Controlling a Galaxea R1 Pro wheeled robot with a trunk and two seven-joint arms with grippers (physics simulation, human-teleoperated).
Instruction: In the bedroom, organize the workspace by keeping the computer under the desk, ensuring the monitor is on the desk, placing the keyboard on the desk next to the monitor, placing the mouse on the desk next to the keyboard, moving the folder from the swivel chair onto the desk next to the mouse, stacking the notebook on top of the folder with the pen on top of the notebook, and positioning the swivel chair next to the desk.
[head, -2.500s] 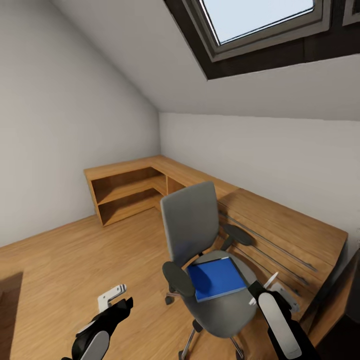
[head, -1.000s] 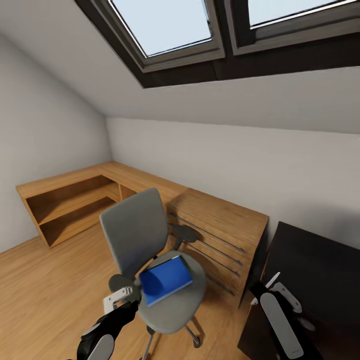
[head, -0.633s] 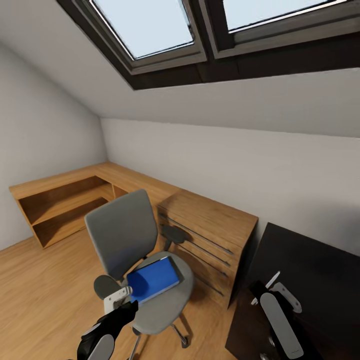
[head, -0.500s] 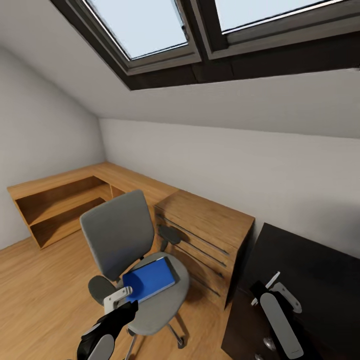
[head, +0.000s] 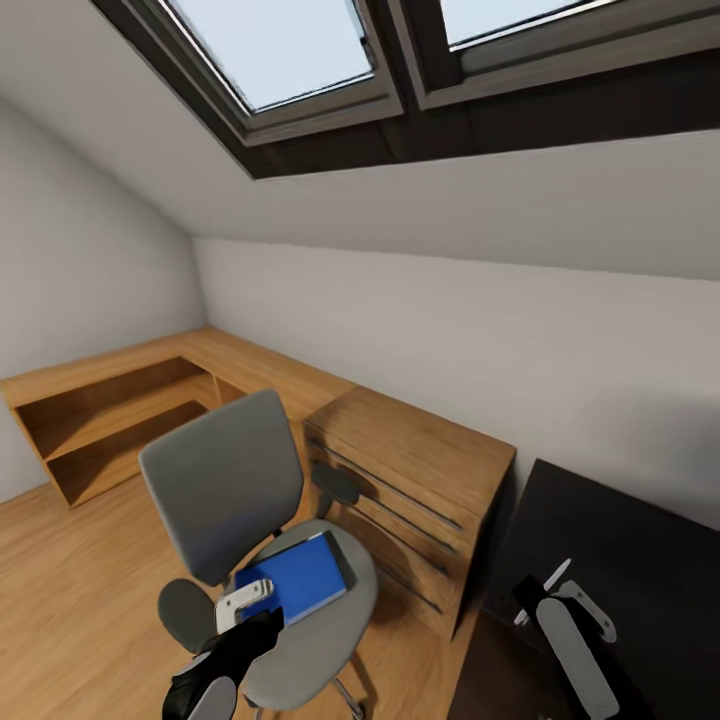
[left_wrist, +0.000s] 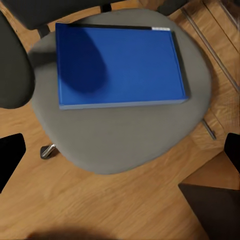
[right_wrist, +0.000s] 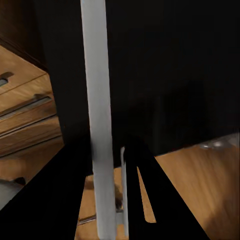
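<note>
Above the front edge of the swivel chair seat: left tool, black fingers with a white bracket, spread wide with nothing between them. It is clear of the seat, looking down on the folder.

Folder: large, flat, bright blue rectangle, thin, with a paler edge and a smooth face. It lies flat on the seat toward the backrest edge, leaving the front strip of padding bare. A soft shadow falls across one of its corners.

Swivel chair: grey padded seat, rounded and matte, with a grey back, black armrests and a chrome spoke showing beneath. It stands in front of the light-wood cabinet, beside the worktop.

Right tool: closed on the pen, a thin, straight, silvery-white stick that juts up past the fingers. It hangs at the near edge of the worktop, a plain black surface.

Step in hand, as judged: fetching the folder off the chair. The next move calls for lowering the left tool to a free folder edge and closing on that thin edge without pressing into the padding. The folder then goes across to the worktop.

Surroundings: low open wooden shelving, light-wood floor, sloped grey wall and dark-framed skylight.
</note>
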